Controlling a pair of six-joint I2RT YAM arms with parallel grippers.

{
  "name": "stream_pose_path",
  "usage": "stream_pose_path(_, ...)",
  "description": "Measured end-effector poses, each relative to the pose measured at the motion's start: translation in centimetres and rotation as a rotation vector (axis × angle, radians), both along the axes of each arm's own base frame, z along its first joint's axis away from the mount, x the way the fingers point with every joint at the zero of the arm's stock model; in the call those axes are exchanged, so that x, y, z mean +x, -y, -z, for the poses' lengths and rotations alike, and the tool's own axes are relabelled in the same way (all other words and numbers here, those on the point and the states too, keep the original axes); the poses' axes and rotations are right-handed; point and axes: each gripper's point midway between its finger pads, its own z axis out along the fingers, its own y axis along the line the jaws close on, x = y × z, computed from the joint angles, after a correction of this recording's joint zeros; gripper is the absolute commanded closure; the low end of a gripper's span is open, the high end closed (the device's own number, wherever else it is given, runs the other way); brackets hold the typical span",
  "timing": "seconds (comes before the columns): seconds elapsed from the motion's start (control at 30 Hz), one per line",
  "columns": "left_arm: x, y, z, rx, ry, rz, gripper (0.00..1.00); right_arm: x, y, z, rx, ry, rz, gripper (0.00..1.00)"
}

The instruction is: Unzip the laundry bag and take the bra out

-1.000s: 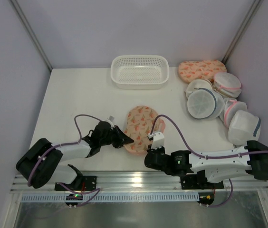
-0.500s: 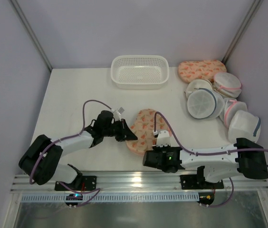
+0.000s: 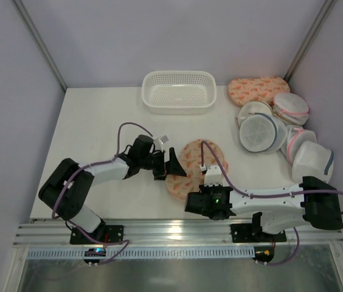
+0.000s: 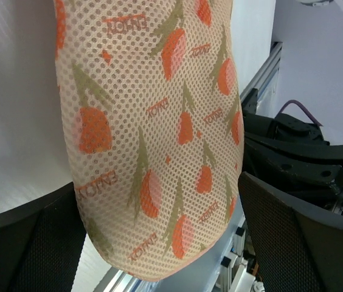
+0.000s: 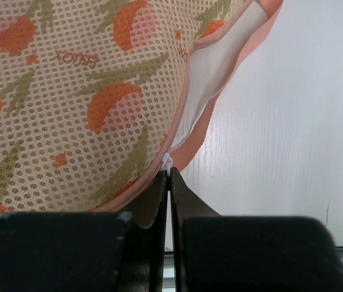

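Note:
The laundry bag [image 3: 194, 159], cream mesh with orange print and pink zipper edging, lies near the table's front edge between both arms. My left gripper [image 3: 170, 165] is open; in the left wrist view its jaws [image 4: 159, 182] straddle the bag's rounded end [image 4: 153, 134] without pinching it. My right gripper [image 5: 169, 177] is shut on the small white zipper pull [image 5: 167, 163] at the bag's edge [image 5: 68, 109]. Beside the pull the zipper gapes, showing a pale lining [image 5: 211, 79]. The bra is hidden.
A white basket [image 3: 179, 91] stands at the back centre. A second printed bag [image 3: 258, 89] and several round white mesh bags [image 3: 259, 131] lie along the right side. The right arm's black wrist [image 4: 299, 164] sits close to my left fingers.
The left gripper has opened wide and moved right along the bag. The bag has shifted right and slightly toward the front edge. The right gripper stays shut on the pull.

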Motion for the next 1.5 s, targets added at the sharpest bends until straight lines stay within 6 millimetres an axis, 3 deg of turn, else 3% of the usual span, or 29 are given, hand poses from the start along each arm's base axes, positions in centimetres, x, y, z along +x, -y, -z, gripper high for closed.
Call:
stream_pose_path(0.13,-0.2,-0.9,0.4,0.024,-0.008,-0.061,0.01,0.1,-0.3,-0.3,0.019,0.006,-0.007,0.96)
stream_pose_path(0.27,-1.1,-3.4,0.3,0.08,0.0,-0.179,0.01,0.2,-1.2,-0.6,0.049,0.011,-0.032,0.96)
stream_pose_path(0.47,-2.8,-8.3,-2.8,0.115,0.08,-0.384,0.01,0.7,-4.3,-1.2,0.172,0.018,-0.092,0.96)
stream_pose_path(0.63,-4.9,-10.4,-4.2,0.033,0.064,-0.487,0.01,1.1,-7.1,-1.3,0.27,0.002,-0.153,0.96)
stream_pose_path(0.97,-7.2,-11.1,-0.8,-0.093,-0.186,-0.623,0.01,2.2,-14.6,0.0,0.463,-0.059,-0.3,0.96)
stream_pose_path(1.17,-5.8,-10.7,-1.4,-0.18,-0.23,-0.704,0.0,1.4,-16.6,1.1,0.499,-0.106,-0.372,0.96)
stream_pose_path(1.3,-4.5,-10.5,-1.7,-0.203,-0.214,-0.742,0.01,1.0,-17.9,0.3,0.55,-0.108,-0.421,0.96)
stream_pose_path(1.5,-3.0,-9.8,-0.5,-0.164,-0.244,-0.77,0.01,0.3,-19.1,-0.8,0.609,-0.108,-0.505,0.96)
